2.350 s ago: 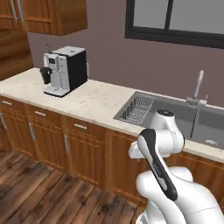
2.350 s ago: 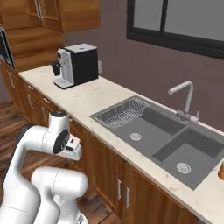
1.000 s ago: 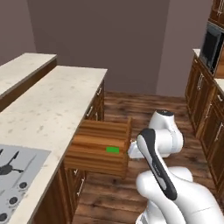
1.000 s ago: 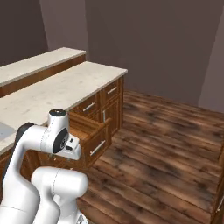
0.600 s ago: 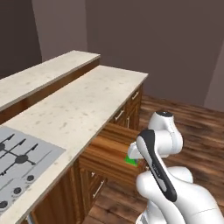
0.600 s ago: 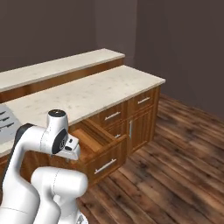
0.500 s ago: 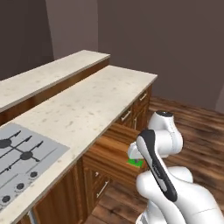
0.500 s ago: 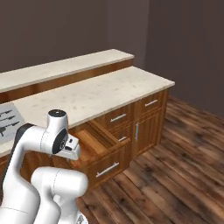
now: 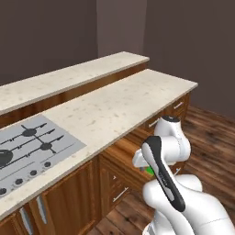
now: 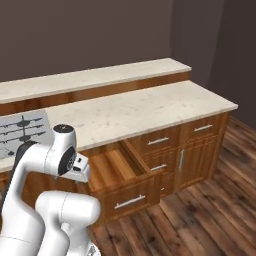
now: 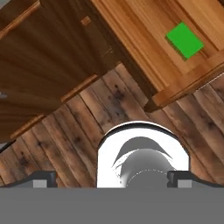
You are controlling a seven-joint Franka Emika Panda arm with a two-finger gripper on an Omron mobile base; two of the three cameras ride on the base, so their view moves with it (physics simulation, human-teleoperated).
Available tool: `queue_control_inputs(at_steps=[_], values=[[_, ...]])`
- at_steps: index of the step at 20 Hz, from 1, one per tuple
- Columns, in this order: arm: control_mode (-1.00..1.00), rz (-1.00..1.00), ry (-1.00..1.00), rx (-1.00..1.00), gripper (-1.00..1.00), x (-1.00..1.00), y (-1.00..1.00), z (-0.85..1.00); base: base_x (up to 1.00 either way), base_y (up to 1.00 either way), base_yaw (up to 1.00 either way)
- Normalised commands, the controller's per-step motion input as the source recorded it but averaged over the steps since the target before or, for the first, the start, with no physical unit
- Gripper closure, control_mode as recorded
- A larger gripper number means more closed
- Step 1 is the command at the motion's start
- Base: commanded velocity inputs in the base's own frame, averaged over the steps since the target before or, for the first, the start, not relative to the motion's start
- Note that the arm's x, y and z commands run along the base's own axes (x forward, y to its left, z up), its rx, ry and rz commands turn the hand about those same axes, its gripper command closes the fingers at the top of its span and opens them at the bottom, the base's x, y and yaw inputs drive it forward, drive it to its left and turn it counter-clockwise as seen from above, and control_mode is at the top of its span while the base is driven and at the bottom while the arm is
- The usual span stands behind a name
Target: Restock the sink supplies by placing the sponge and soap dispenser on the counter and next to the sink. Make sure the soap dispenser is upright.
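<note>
Since the earlier frames the base has swung on along the cabinets, so both base views have shifted: the grey stovetop panel (image 9: 32, 147) now sits further into the left base view and the pulled-out drawer lies closer under the arm. Left base view: cream-beige speckled stone counter (image 9: 133, 98) over brown wooden cabinets; a raised second ledge of the same stone (image 9: 69, 78) behind it; open brown wooden drawer (image 9: 124, 156) below the counter edge; a sliver of the bright green flat sponge (image 9: 148, 171) inside it, mostly hidden by the white arm. Right base view: same counter (image 10: 150, 110); the drawer (image 10: 117, 172) pulled out to the right of the arm's elbow; dark plank floor (image 10: 200, 215). Hand view: the sponge (image 11: 184, 40), green face up, lying flat on the drawer's wooden bottom (image 11: 144, 35) near its front wall; gripper (image 11: 112, 178) over the plank floor, its two dark fingertips (image 11: 40, 178) spread wide and holding nothing.
</note>
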Motion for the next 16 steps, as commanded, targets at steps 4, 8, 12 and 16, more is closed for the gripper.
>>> queue_control_inputs(at_steps=[4,8,12,16], values=[[1.0,0.0,0.0,0.0,-1.0,0.0,0.0,0.0,0.02,-0.84,0.4],[1.0,0.0,0.0,0.0,-1.0,0.0,0.0,0.0,0.01,-0.69,0.41],[1.0,0.0,0.0,0.0,-1.0,0.0,0.0,0.0,0.18,-0.58,0.42],[1.0,0.0,0.0,0.0,-1.0,0.0,0.0,0.0,0.03,-0.62,0.41]])
